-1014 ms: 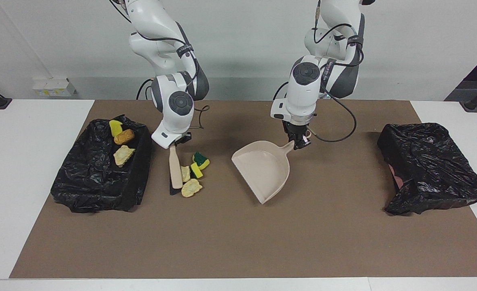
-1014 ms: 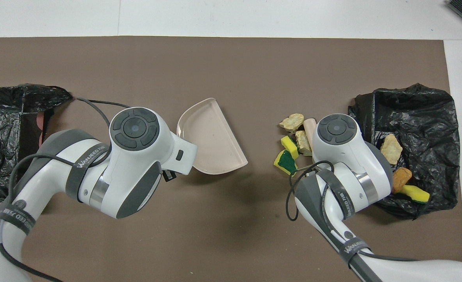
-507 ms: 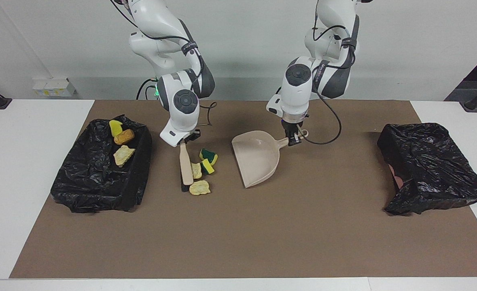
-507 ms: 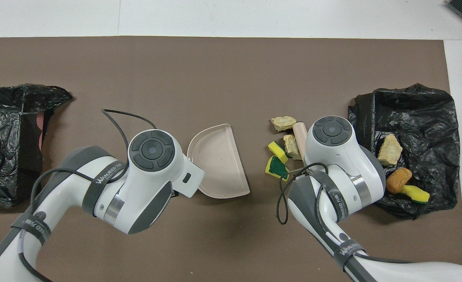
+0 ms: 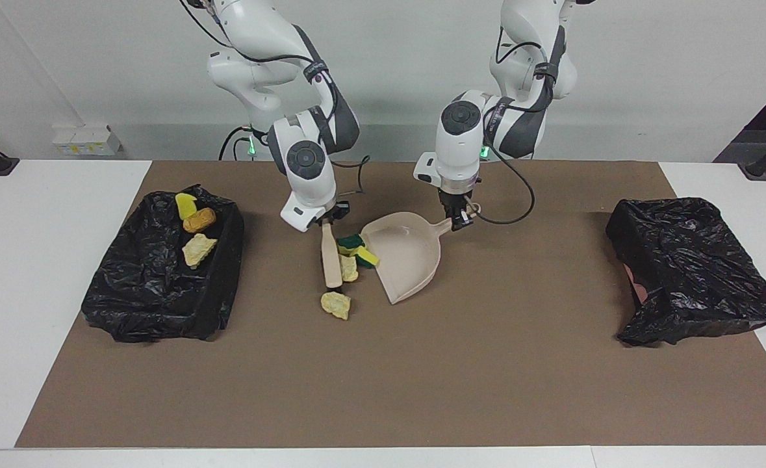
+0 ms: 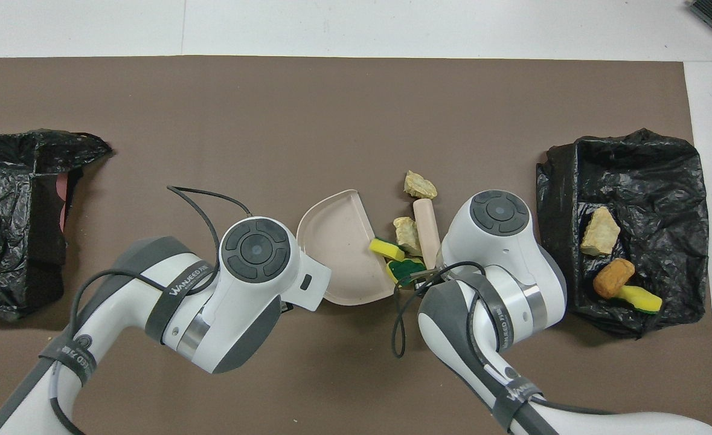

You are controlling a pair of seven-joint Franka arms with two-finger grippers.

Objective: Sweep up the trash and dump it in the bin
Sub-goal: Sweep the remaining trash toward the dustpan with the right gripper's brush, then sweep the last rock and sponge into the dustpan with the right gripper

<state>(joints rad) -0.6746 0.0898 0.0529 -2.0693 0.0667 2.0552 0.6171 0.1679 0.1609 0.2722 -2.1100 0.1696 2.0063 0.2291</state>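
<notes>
Since a second ago both arms have drawn together at mid-bench, the brush pushing the scraps up to the dustpan's mouth. Toward the right arm's end the black-lined bin (image 5: 162, 286) holds three scraps; a second black bag (image 5: 691, 270) lies at the left arm's end. The beige dustpan (image 5: 405, 257) sits tilted, its handle clamped in the left claw (image 5: 457, 221). The right claw (image 5: 326, 224) is shut on the brush (image 5: 331, 260). The sponge pieces (image 5: 357, 250) lie at the pan's lip, seemingly touching it; one tan chunk (image 5: 336, 304) lies just off the brush's tip, farther from the robots
</notes>
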